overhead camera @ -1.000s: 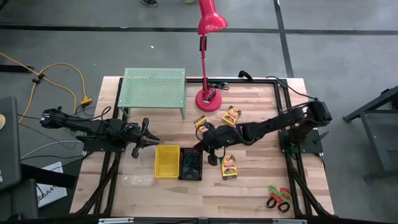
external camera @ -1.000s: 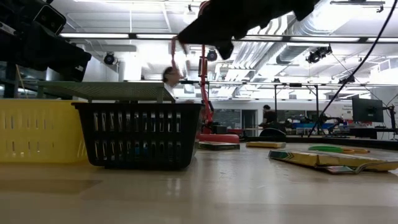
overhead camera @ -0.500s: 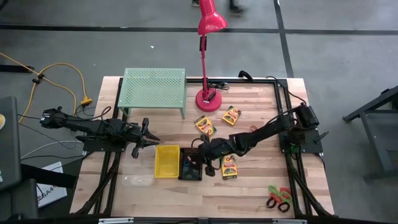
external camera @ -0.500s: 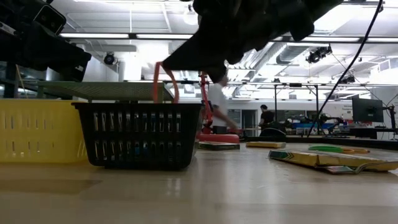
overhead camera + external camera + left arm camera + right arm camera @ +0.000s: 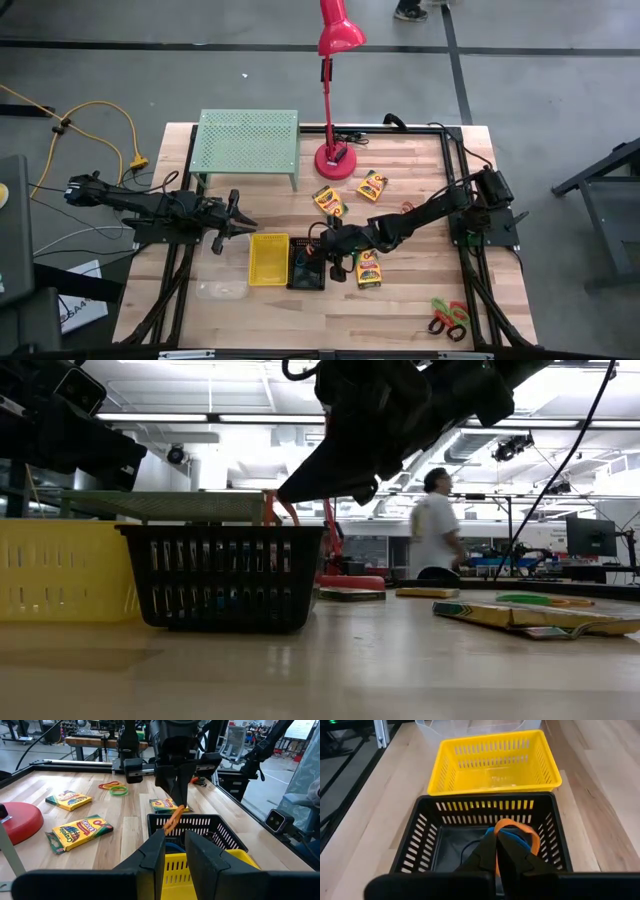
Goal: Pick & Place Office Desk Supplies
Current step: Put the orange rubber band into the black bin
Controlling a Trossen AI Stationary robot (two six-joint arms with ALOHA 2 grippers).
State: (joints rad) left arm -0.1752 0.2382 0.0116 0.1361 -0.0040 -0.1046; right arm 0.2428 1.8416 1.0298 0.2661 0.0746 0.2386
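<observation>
My right gripper hangs over the black mesh bin, shut on an orange loop. Inside that bin lies a blue loop. The yellow bin stands against the black one, with the clear bin beyond it on the left. Three yellow crayon boxes lie flat on the table. The scissors lie at the near right. My left gripper waits level at the table's left, open and with nothing in it. My right gripper pinches the orange loop at its upper part between its two fingertips. The fingers slant down from the table's right. The loop hangs slack below them, its lower end dipping behind the black bin's rim.
The red lamp's base and the light-green rack stand at the far side. Loose loops lie on the wood toward the right arm's base. A person walks in the room behind the table.
My right gripper has sunk and gone toward the table's left and near edge, over the black mesh bin, staying shut. The orange loop has come down with it, from well above the bin to its rim.
</observation>
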